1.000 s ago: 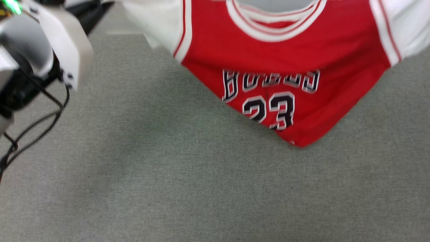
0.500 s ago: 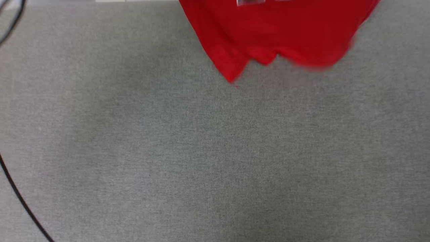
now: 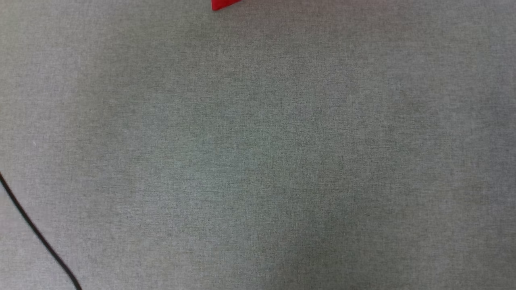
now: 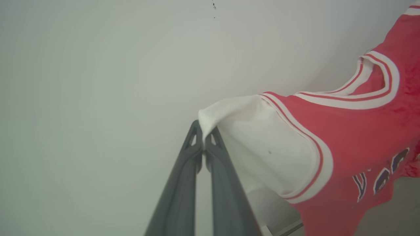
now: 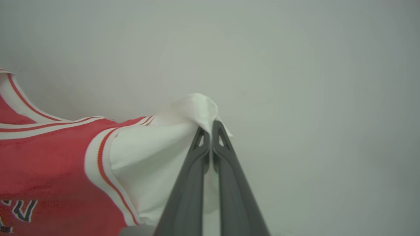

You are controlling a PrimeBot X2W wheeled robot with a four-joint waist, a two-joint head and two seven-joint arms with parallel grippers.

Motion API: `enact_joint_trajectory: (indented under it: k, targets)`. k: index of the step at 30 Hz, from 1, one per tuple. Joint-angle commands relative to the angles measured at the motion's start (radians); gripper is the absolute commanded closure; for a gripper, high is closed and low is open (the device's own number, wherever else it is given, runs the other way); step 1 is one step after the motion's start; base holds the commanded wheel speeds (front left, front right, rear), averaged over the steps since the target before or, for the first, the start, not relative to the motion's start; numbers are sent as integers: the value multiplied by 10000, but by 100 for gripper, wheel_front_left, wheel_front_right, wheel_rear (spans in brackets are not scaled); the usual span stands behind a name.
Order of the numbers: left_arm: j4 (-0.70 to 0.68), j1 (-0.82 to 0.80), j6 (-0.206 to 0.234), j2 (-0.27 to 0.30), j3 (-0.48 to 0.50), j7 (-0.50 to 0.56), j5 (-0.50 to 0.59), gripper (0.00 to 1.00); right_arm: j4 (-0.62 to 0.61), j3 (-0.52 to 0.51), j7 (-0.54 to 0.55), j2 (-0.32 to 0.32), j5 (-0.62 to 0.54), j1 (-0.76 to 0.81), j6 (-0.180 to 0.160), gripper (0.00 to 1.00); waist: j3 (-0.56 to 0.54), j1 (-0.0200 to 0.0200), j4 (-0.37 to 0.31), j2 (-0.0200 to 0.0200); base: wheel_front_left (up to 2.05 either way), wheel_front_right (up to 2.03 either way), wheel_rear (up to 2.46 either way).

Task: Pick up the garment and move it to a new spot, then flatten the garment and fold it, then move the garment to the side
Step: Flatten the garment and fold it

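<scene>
Red jersey [image 4: 344, 137], just one, hangs spread between two grips. Left fingers [image 4: 183, 183] are clenched on the tip of one white sleeve [image 4: 262, 147], and right fingers [image 5: 190, 183] are clenched on the second sleeve [image 5: 157, 157]. On the head view, a single red corner pokes in at the far edge of the grey worktop [image 3: 258, 161]. One black cable [image 3: 36, 233] crosses near left.

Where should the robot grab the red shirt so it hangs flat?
By the outer tip of each white sleeve, one gripper coming from each side. The left gripper and right gripper pinch there now, and the garment hangs spread between them, likely because the sleeves are its widest points.
</scene>
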Motion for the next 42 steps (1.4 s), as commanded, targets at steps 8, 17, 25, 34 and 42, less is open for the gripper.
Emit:
enact_joint_trajectory:
  k: [8,17,25,34,42]
  targets:
    - [221,1551,-29,-54,-924,-1048,-650,100,1210,569,-1165,550,510,1421,-7,100,-10,0,-133,0,0,0,0]
    - [268,5037,-32,215,-1584,-2123,-1742,100,1457,2420,-2346,621,1811,4520,-9,100,-528,0,-387,0,0,0,0]
    - [-315,7758,278,438,-1734,-2850,-2347,100,791,3201,-2966,-6,3327,6951,-7,100,-1313,0,-457,0,0,0,0]
    - [-1932,11148,1153,1208,-1849,-3155,-2900,100,-576,3290,-3215,-1180,4425,10317,-9,100,-2625,0,-555,0,0,0,0]
    - [-3398,13719,2386,1880,-1783,-3208,-3464,100,-1752,2641,-2904,-1990,4434,12937,-9,100,-3587,0,-647,0,0,0,0]
